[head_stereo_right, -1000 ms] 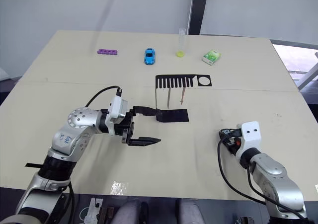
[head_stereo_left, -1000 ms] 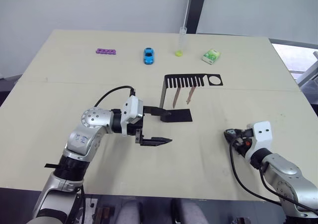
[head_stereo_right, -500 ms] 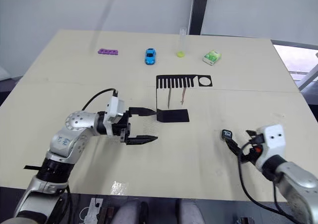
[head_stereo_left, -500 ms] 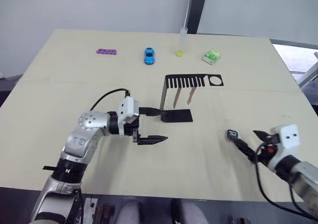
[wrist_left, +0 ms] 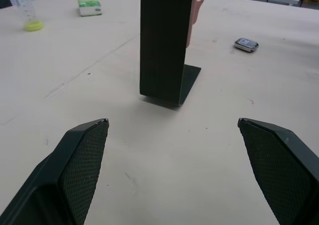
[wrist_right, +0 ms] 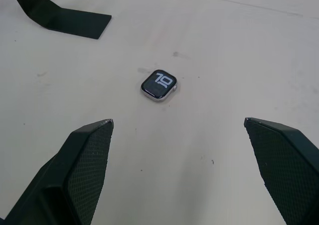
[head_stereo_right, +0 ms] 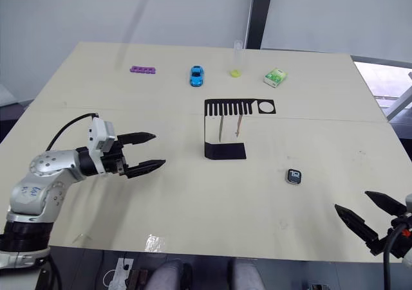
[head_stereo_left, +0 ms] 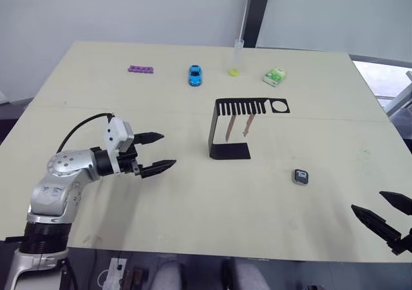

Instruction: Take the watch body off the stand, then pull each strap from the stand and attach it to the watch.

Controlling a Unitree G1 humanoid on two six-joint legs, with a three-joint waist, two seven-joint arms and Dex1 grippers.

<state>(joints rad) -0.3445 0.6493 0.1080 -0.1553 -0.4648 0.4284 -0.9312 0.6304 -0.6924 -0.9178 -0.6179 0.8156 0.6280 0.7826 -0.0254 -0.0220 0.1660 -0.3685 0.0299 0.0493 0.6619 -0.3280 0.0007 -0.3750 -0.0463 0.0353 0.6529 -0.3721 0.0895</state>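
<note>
Straight ahead of the spread, empty left gripper [head_stereo_left: 158,152], the straps [head_stereo_left: 237,125] hung vertically from the stand [head_stereo_left: 230,126], farther from the likewise open right gripper [head_stereo_left: 383,216].

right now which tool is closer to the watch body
Right. The right tool sits open at the table's near edge, just right of the watch body. The left tool, also open, is far across the table, left of the stand.

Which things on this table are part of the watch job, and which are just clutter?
Job: watch body, lying flat on the table; stand; two straps hanging from its comb.
Clutter: purple block, blue toy car, clear tube, green-white box.
</note>
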